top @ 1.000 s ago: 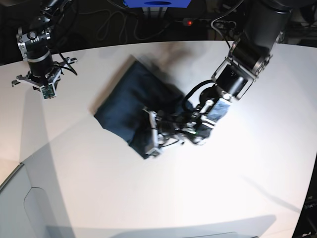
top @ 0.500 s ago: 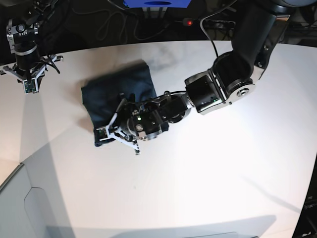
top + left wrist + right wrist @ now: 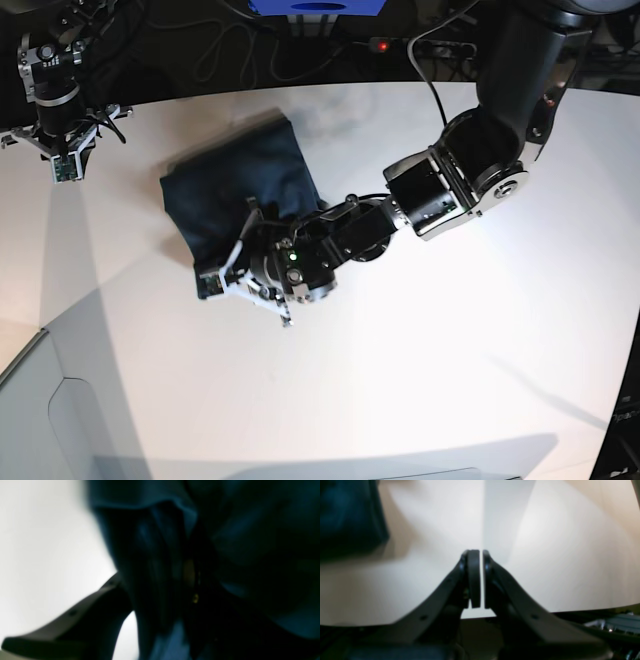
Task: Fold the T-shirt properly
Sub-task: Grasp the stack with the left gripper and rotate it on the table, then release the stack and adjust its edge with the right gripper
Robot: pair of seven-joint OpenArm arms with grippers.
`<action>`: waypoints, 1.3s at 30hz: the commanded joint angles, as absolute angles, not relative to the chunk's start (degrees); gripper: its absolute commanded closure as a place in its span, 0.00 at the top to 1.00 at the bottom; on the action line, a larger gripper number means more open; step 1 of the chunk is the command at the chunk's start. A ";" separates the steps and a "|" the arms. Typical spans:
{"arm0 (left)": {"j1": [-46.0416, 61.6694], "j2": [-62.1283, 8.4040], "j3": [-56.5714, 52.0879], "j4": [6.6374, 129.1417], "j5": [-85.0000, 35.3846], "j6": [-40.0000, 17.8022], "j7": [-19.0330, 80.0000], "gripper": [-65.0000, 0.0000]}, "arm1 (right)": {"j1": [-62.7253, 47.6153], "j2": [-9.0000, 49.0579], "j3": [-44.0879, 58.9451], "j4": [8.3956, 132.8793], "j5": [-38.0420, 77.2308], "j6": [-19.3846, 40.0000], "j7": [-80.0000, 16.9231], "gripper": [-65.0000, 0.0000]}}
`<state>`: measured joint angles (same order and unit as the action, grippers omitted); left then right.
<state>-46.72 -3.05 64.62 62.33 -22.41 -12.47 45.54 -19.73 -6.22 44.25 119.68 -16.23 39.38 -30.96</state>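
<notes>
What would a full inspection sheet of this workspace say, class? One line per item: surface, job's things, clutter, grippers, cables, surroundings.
Surface: white table, bare apart from the garment.
Job's things: T-shirt, dark navy, folded into a compact bundle.
Clutter: nothing seen.
Grippers: left gripper low at the bundle's near edge, cloth filling its wrist view, grip unclear; right gripper shut, empty, above the table's far corner.
Cables: dark cables behind the table.
Surroundings: blue box and red light at the back.
</notes>
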 commanded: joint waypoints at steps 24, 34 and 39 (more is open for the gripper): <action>-28.88 -14.55 10.15 84.62 -22.90 -12.18 46.37 0.59 | -15.60 -6.11 31.60 120.48 -15.60 40.00 -29.76 0.00; -8.48 -14.90 -22.90 96.48 -22.90 -12.18 52.97 0.59 | -10.33 -6.02 20.53 110.90 -15.78 40.00 -29.58 0.00; -0.84 -14.90 -31.69 97.98 -22.90 -12.18 52.97 0.59 | -7.16 -3.65 19.91 103.87 -15.69 40.00 -29.32 0.00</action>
<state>-0.30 -14.13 -31.38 96.73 -22.26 -12.05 54.13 -7.64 -3.95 19.99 103.11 -16.34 39.35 -30.37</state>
